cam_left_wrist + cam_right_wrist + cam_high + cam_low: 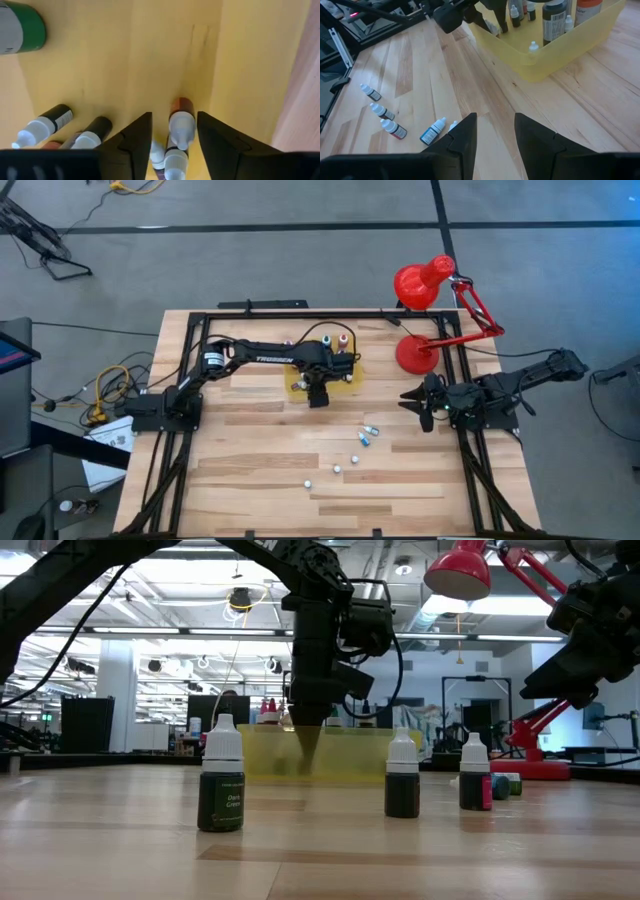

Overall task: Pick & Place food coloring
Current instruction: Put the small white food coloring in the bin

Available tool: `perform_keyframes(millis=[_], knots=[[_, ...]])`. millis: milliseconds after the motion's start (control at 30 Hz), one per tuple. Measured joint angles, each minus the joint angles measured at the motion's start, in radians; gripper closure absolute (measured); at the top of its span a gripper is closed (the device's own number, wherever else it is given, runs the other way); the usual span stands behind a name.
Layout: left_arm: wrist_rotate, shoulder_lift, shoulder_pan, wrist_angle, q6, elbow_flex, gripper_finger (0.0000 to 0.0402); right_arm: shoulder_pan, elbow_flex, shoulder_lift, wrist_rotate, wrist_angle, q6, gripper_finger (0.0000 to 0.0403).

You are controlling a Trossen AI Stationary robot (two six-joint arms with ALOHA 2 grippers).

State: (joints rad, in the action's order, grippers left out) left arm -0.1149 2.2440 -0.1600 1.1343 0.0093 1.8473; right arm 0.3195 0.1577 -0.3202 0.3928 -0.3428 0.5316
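Evidently lying inside the yellow tray (pixel 165 60): a brown food coloring bottle (pixel 181 122), white cap toward the camera, between the parted fingers of the left gripper (pixel 317 395) and apparently let go, not pinched. Beside it, more small bottles (pixel 47 125) resting on the tray floor. Elsewhere, loose bottles (pixel 368 434) scattered on the wooden table (pixel 250 470), some upright, some toppled. Probably light, rigid plastic, smooth and round, so prone to rolling or tipping; best pinched across the body just under the cap. Off near the red lamp (pixel 425 290), waiting with fingers apart and holding nothing: right gripper (pixel 420 402).
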Motion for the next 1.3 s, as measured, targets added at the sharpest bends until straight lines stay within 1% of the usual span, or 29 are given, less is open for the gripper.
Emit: perform_keyframes(millis=[133, 267, 433, 600, 733, 833, 967, 1100, 1300], knots=[[-0.034, 0.0, 0.001, 0.0, 0.003, 0.0, 0.0229, 0.0, 0.0, 0.0, 0.0, 0.0, 0.0, 0.0281], [-0.05, -0.017, 0.003, 0.002, 0.003, 0.008, 0.0217, 0.0, 0.0, 0.0, 0.0, 0.0, 0.0, 0.0281], [-0.055, -0.057, 0.015, 0.029, -0.003, 0.051, 0.0209, 0.0, 0.0, 0.0, 0.0, 0.0, 0.0, 0.0281], [-0.059, -0.069, 0.064, 0.085, -0.053, 0.119, 0.0206, 0.0, 0.0, 0.0, 0.0, 0.0, 0.0, 0.0281], [-0.047, -0.071, 0.14, 0.116, -0.131, 0.188, 0.0207, 0.0, 0.0, 0.0, 0.0, 0.0, 0.0, 0.0281], [-0.039, -0.072, 0.215, 0.111, -0.198, 0.216, 0.0207, 0.0, 0.0, 0.0, 0.0, 0.0, 0.0, 0.0281], [-0.013, -0.071, 0.325, 0.116, -0.26, 0.227, 0.0207, 0.0, 0.0, 0.0, 0.0, 0.0, 0.0, 0.0281], [0.038, -0.068, 0.43, 0.096, -0.325, 0.227, 0.0207, 0.0, 0.0, 0.0, 0.0, 0.0, 0.0, 0.0281], [0.024, -0.065, 0.548, 0.091, -0.524, 0.226, 0.0207, 0.0, 0.0, 0.0, 0.0, 0.0, 0.0, 0.0281]])
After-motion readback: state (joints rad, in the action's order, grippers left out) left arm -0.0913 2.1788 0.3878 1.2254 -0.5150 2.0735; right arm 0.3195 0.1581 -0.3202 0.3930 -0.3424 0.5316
